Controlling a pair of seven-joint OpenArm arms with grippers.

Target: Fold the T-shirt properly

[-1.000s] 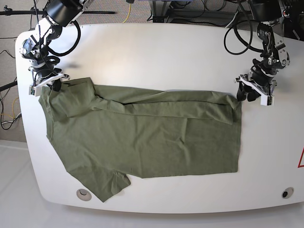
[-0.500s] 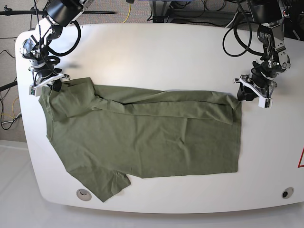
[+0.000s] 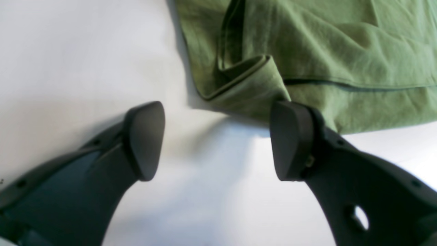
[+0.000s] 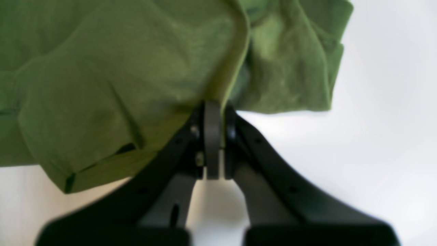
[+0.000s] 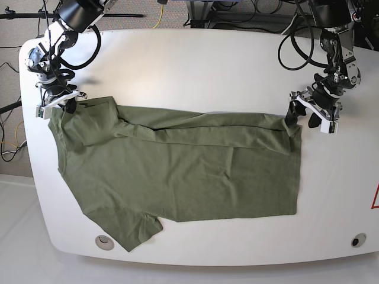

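The olive-green T-shirt (image 5: 177, 171) lies flat across the white table (image 5: 195, 65), with its far edge folded over along the top. My right gripper (image 5: 58, 105) is at the shirt's upper left corner. In the right wrist view it (image 4: 213, 112) is shut on a fold of the T-shirt (image 4: 102, 75). My left gripper (image 5: 307, 113) is at the shirt's upper right corner. In the left wrist view it (image 3: 218, 140) is open, with the folded corner of the T-shirt (image 3: 245, 82) just beyond the fingertips and one finger (image 3: 290, 140) against the cloth edge.
Two round fittings sit in the table near the front edge, one on the left (image 5: 105, 241) and one on the right (image 5: 357, 239). Cables (image 5: 296, 41) hang behind the far edge. A red mark (image 5: 375, 198) is at the right edge.
My left gripper has moved a little left and up, closer to the shirt's upper right corner. My right gripper and the shirt have not visibly moved.
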